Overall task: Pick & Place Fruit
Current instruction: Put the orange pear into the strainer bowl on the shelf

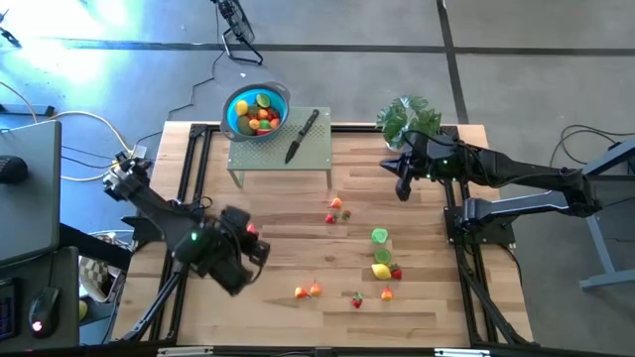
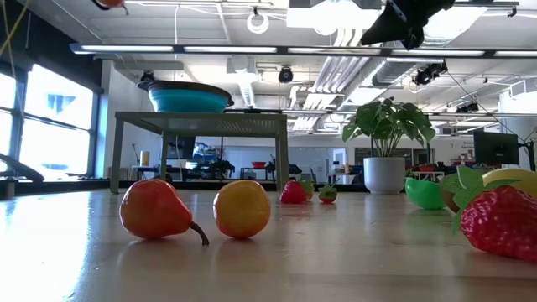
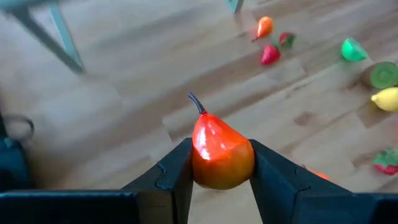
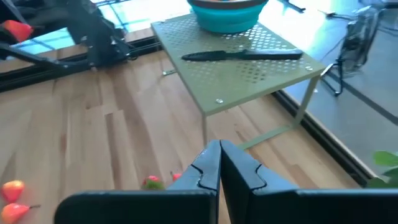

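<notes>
My left gripper (image 3: 221,186) hangs above the table's left part, shut on a red-orange toy pear (image 3: 219,152), which shows as a red spot (image 1: 252,230) in the high view. Loose fruit lies on the wood: a pear (image 2: 155,210) and an orange piece (image 2: 242,210) near the front, and green halves (image 1: 379,236), a lemon (image 1: 381,270) and strawberries (image 1: 396,274) to the right. The blue bowl (image 1: 256,111) holds several fruits and stands on a green perforated stand (image 1: 281,154). My right gripper (image 4: 219,163) hovers shut by the plant. My left gripper pinches the pear's wide lower body (image 3: 198,163) between its two fingers, one on each side. The fingers slant down from the table's left. The pear is lifted clear of the table, and its stem (image 3: 195,101) points away from the gripper.
A black-handled knife (image 1: 301,136) lies on the stand beside the bowl. A potted plant (image 1: 407,119) stands at the far right, next to my right arm. Black rails (image 1: 193,169) run along the table's left and right sides. Bare wood lies between the stand and the loose fruit.
</notes>
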You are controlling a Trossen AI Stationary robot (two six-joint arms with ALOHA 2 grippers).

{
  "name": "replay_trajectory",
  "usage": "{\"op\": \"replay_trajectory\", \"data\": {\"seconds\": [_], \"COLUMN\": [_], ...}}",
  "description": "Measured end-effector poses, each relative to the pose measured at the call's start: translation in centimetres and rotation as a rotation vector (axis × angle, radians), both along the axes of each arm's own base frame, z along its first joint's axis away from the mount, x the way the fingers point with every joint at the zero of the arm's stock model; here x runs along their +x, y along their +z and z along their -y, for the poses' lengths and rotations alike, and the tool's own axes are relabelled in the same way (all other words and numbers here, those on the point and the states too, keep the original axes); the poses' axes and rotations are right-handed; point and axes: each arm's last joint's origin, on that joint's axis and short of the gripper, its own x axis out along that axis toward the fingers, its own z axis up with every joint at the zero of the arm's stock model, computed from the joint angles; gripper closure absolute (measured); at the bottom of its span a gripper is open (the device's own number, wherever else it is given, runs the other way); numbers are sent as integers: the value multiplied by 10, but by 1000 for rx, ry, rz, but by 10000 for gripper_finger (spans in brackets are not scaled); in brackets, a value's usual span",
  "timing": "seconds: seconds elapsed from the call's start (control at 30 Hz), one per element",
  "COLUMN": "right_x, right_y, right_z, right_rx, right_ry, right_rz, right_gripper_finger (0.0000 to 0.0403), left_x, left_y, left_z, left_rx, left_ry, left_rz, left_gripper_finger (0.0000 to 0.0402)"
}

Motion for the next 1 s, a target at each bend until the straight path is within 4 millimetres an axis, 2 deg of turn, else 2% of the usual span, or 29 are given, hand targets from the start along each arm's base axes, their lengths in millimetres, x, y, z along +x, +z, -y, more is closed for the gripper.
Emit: {"op": "replay_trajectory", "data": {"seconds": [0.3, 0.63, 0.77, 1.0], "right_x": [0, 0, 0, 0], "right_y": [1, 1, 1, 5], "right_z": [1, 1, 2, 6], "right_rx": [47, 71, 22, -105], "right_ry": [-58, -63, -89, -177], "right_rz": [31, 39, 25, 28], "right_gripper_finger": [401, 401, 400, 400], "left_x": [5, -11, -17, -15], "left_y": [20, 42, 47, 52], "left_z": [-63, -128, -154, -202], "left_rx": [109, 159, 185, 215], "left_ry": [-85, -42, 20, 48], "left_rz": [-102, -137, -157, -162], "left_gripper_finger": [273, 273, 273, 273]}}
